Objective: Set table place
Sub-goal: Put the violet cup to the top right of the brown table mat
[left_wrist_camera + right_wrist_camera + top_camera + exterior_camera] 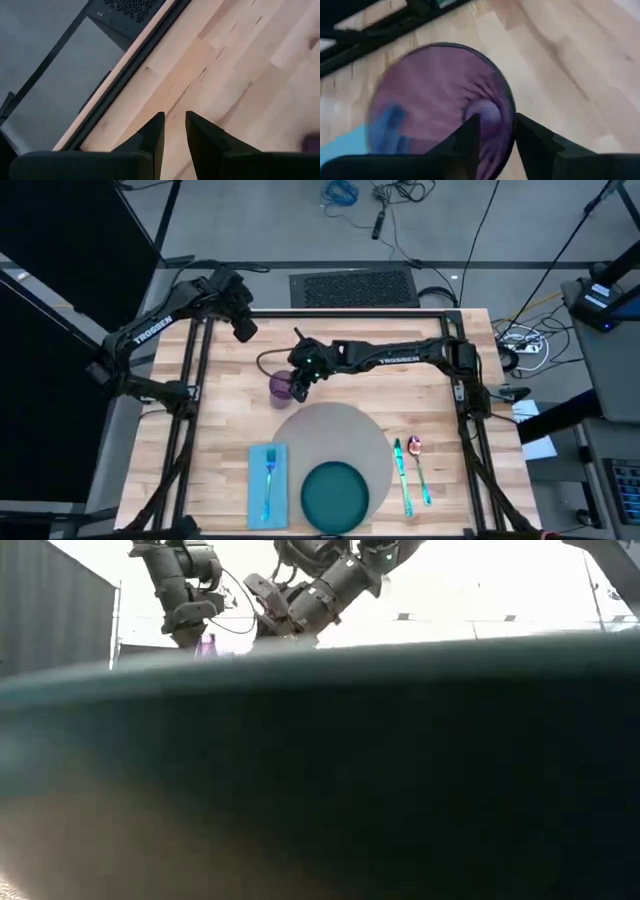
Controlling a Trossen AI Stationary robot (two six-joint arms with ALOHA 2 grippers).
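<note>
Purple cup (281, 386) rim between right gripper (299, 383) fingers, arm marked TROSSEN

plate (335, 492) on mat (335, 432) | fork (268, 480) on napkin (253, 490), left

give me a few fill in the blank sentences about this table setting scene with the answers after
1. The fork lies on the light blue ____.
2. The right gripper is at the rim of the ____ cup.
3. The dark teal plate sits on the round grey ____.
4. The spoon and knife lie to the ____ of the plate in the high view.

Missing words: napkin; purple; mat; right
</note>
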